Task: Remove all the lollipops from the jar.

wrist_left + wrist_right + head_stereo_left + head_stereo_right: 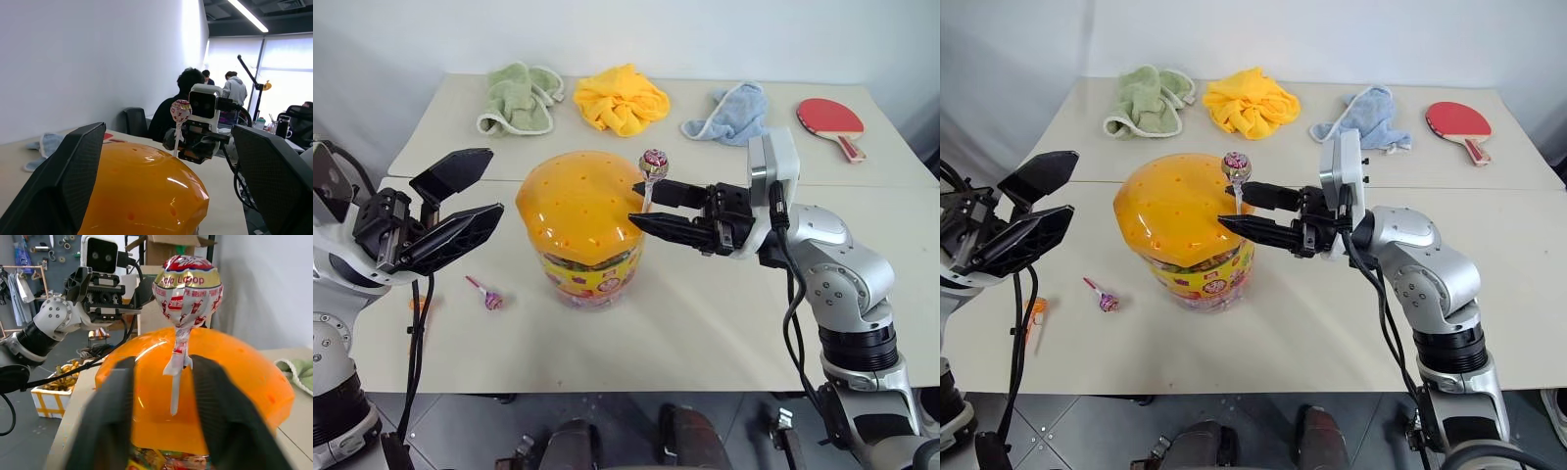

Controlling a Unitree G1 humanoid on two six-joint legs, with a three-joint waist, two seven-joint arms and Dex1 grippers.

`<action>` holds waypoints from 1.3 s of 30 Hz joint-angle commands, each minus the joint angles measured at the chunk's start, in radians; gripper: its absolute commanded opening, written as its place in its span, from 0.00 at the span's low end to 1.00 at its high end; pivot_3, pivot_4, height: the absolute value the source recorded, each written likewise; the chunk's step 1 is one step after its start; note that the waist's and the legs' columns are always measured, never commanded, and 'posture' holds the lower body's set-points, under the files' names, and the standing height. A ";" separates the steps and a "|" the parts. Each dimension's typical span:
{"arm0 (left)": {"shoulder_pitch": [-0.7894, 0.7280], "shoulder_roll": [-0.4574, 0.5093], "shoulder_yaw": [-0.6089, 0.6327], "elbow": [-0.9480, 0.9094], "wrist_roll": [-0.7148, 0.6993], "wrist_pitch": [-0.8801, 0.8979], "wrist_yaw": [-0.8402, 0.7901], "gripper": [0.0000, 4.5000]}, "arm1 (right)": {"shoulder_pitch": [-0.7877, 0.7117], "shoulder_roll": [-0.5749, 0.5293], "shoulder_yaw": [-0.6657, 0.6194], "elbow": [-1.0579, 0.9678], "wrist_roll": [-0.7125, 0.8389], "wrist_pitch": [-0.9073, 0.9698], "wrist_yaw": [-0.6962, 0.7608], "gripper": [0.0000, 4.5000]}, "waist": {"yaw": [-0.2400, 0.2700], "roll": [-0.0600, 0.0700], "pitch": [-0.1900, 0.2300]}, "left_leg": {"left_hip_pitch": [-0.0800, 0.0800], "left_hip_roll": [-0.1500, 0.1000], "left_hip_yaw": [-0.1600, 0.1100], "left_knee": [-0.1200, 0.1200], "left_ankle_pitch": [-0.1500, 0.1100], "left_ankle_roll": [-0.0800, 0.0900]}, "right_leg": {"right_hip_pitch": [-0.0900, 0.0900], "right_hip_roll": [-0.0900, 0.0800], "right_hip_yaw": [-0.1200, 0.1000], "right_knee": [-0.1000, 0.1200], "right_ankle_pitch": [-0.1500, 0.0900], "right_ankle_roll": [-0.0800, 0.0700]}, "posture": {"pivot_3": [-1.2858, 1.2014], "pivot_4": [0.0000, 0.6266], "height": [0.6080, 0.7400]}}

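Lollipops mostly out, we'd say: one purple-pink lollipop (489, 296) lies on the table (705, 323) left of the jar (582, 230), an orange lollipop (415, 305) sits at the table's left edge. Right gripper (641, 204) is closing on the stick of a third lollipop (654, 163), upright at the orange lid. Left gripper (478, 186) hangs beside the jar, fingers spread, empty. We judge only gripping this last one, pulling it out and putting it down remains.

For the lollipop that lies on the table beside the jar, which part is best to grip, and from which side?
Grip the thin stick of the lollipop on the table, coming from above, probably with the open left gripper, which is nearer. It lies flat left of the jar, and the stick gives parallel sides; the round wrapped head may slip.
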 commanded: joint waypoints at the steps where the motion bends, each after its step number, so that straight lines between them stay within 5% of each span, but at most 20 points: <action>1: 0.000 0.022 0.000 -0.008 -0.026 -0.021 -0.011 0.97 | -0.018 0.010 -0.022 -0.034 0.019 0.003 -0.009 0.10 | 0.000 0.000 0.000 | 0.000 0.000 0.000 0.000 0.000 0.000 | 0.000 0.000 0.000 0.000 0.000 0.000 | 0.52 0.24 1.00; 3: -0.006 0.027 -0.006 0.006 -0.016 -0.029 -0.022 0.97 | -0.014 0.021 -0.037 -0.030 0.046 0.006 -0.006 0.01 | -0.001 0.000 0.000 | 0.000 0.000 0.000 0.000 0.000 0.000 | 0.000 0.000 0.000 0.000 0.000 0.000 | 0.52 0.24 1.00; 9: -0.014 0.044 -0.024 0.042 0.000 -0.047 -0.052 0.97 | -0.090 0.010 -0.231 0.045 0.355 0.160 -0.113 0.01 | 0.000 0.000 0.000 | 0.000 0.000 0.000 0.000 0.000 0.000 | 0.000 0.000 0.000 0.000 0.000 0.000 | 0.52 0.24 1.00; 13: -0.006 0.061 -0.024 0.048 0.011 -0.064 -0.081 0.97 | -0.120 -0.081 -0.355 0.123 0.420 0.221 -0.205 0.01 | 0.003 0.000 0.000 | 0.000 0.000 0.000 0.000 0.000 0.000 | 0.000 0.000 0.000 0.000 0.000 0.000 | 0.52 0.24 1.00; 18: 0.090 0.125 0.009 0.015 0.017 -0.045 -0.150 0.97 | 0.106 -0.488 -0.340 0.266 0.074 0.253 -0.159 0.01 | 0.006 0.000 0.000 | -0.002 0.000 0.000 -0.003 0.000 0.000 | 0.000 0.000 -0.001 -0.006 0.000 0.000 | 0.52 0.24 1.00; 21: 0.129 0.148 0.018 0.007 0.033 -0.073 -0.180 0.97 | 0.286 -0.698 -0.192 0.323 -0.219 0.245 -0.244 0.01 | 0.008 0.000 0.000 | -0.002 0.000 0.001 -0.005 -0.001 0.001 | 0.000 0.000 -0.001 -0.009 0.000 0.000 | 0.52 0.24 1.00; 26: 0.199 0.193 0.008 0.071 0.168 -0.170 -0.314 0.97 | 0.445 -0.710 -0.154 0.426 -0.374 0.132 -0.219 0.01 | -0.011 0.002 -0.001 | 0.000 0.002 0.011 -0.005 0.000 0.000 | 0.000 0.002 0.001 -0.012 0.000 0.000 | 0.52 0.24 1.00; 33: 0.265 0.222 -0.067 0.104 0.295 -0.271 -0.452 0.97 | 0.473 -0.659 -0.159 0.516 -0.446 0.100 -0.190 0.01 | -0.022 0.003 -0.001 | 0.001 0.003 0.015 -0.004 0.001 0.000 | 0.000 0.003 0.006 -0.012 0.000 -0.001 | 0.52 0.24 1.00; 39: 0.268 0.209 -0.060 0.116 0.294 -0.262 -0.437 0.97 | 0.525 -0.643 -0.245 0.509 -0.429 0.044 -0.107 0.44 | -0.019 0.003 -0.001 | 0.001 0.004 0.014 -0.005 0.000 0.000 | -0.001 0.003 0.005 -0.012 0.000 0.000 | 0.52 0.24 1.00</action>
